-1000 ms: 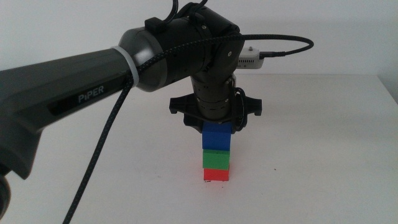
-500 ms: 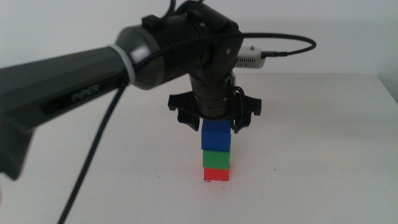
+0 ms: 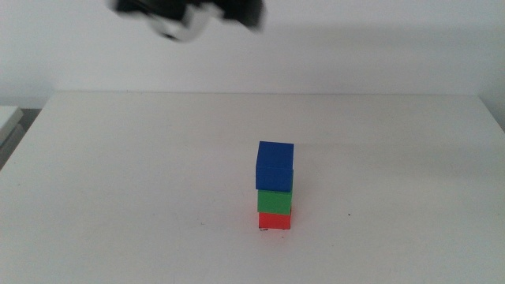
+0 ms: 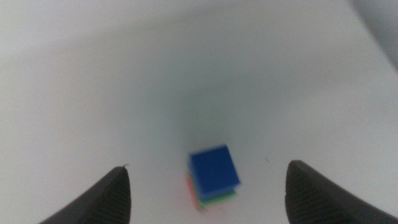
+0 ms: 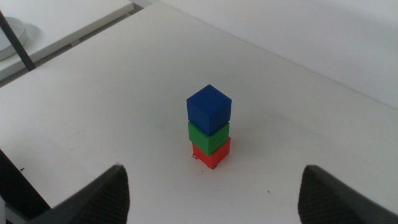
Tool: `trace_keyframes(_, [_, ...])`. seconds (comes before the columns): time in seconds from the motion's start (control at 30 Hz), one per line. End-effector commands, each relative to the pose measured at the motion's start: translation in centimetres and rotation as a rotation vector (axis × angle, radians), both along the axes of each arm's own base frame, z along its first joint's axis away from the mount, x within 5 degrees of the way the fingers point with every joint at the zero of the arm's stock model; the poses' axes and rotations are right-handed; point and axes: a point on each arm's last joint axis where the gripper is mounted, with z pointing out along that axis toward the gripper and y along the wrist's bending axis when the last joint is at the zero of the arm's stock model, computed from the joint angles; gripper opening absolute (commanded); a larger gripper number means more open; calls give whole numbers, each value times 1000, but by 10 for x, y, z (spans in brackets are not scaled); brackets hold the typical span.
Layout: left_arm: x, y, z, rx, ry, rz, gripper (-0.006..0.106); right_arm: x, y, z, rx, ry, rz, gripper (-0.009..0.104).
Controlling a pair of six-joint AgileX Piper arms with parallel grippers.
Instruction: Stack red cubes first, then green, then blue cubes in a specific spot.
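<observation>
Red cube (image 3: 274,220) sat on the white tabletop (image 3: 142,181), right of centre and toward the near edge in the middle view. Green cube (image 3: 274,200) rested squarely on the red cube; blue cube (image 3: 274,166) rested on the green one, turned slightly out of line with the two below. Stack stood upright, three high, nothing touching it. A tiny black pen mark (image 3: 263,229) showed at the red cube's near left corner; the rest of the marked spot lay hidden under the stack. A lone small black dot (image 3: 349,214) lay on the tabletop, right of the stack and apart from it.

Left gripper (image 4: 208,186) hung above the stack, looking down at a slant on the blue top face, jaws spread wide with both tips well clear of the cubes. In the middle view only a blurred dark shape appeared at the top edge. Right gripper (image 5: 214,186) waited off to the side, facing the stack from a distance, jaws likewise wide apart and empty.

No readable writing or labels in any view.
</observation>
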Motion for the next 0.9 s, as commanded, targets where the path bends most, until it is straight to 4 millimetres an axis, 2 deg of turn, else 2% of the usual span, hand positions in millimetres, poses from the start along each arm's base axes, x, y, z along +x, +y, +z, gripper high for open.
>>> trace_keyframes(0.0, [-22,30,22,43,-125,-15,81,3,-3,-4,-3,-9,2,91])
trace_keyframes(0.1, [-54,78,37,43,-227,60,85,3,-3,-4,-3,-9,2,91])
trace_keyframes(0.17, [-74,110,36,60,-273,125,88,3,-3,-4,-3,-9,2,91])
trace_keyframes(0.27, [-101,148,18,77,-267,229,90,3,-3,-4,-3,-9,2,91])
trace_keyframes(0.37, [-126,171,-6,68,-298,310,90,3,-3,-4,-3,-9,2,91])
trace_keyframes(0.5, [-146,180,-29,34,-360,383,90,3,-3,-4,-3,-9,2,91])
trace_keyframes(0.6, [-155,177,-40,-20,-347,381,90,3,-3,-4,-3,-9,2,91])
trace_keyframes(0.87, [-168,175,-39,-82,-372,358,90,3,-3,-4,-3,-9,2,91])
